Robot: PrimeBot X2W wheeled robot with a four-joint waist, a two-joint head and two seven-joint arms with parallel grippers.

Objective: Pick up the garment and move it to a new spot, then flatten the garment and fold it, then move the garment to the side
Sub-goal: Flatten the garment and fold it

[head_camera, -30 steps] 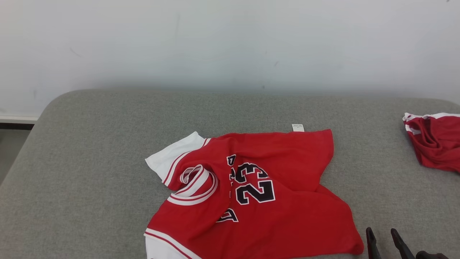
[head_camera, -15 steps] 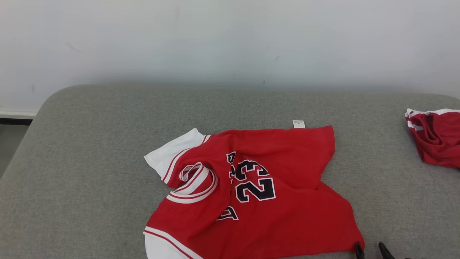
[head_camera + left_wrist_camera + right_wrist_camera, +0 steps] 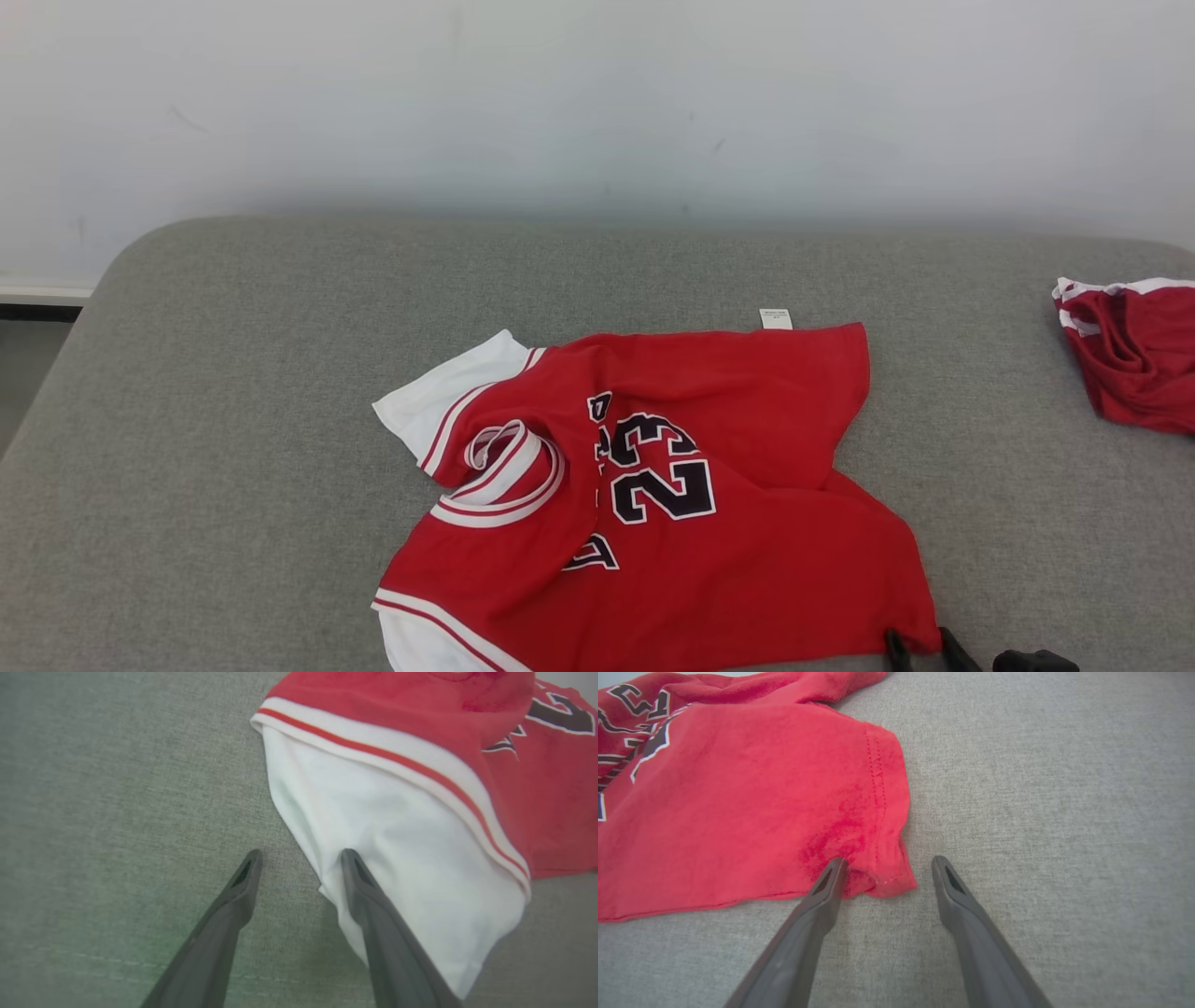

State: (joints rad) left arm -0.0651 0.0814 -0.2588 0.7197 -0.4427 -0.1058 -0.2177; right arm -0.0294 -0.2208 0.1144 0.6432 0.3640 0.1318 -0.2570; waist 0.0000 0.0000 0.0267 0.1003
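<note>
Currently, your L gripper [image 3: 301, 854] is open, one finger on the jersey's [image 3: 653, 495] white sleeve [image 3: 397, 858], the other on the grey pad [image 3: 233, 420]. R gripper [image 3: 888, 858], open too, straddles the red hem corner [image 3: 892, 873]. Jersey lies mid-pad.

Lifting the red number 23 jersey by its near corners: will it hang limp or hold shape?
Likely floppy: the red jersey with white sleeves lies rumpled, its collar folded over. Probably light, since the thin hem corner puckers easily. It may drag rather than slide on the textured grey fabric surface.
</note>
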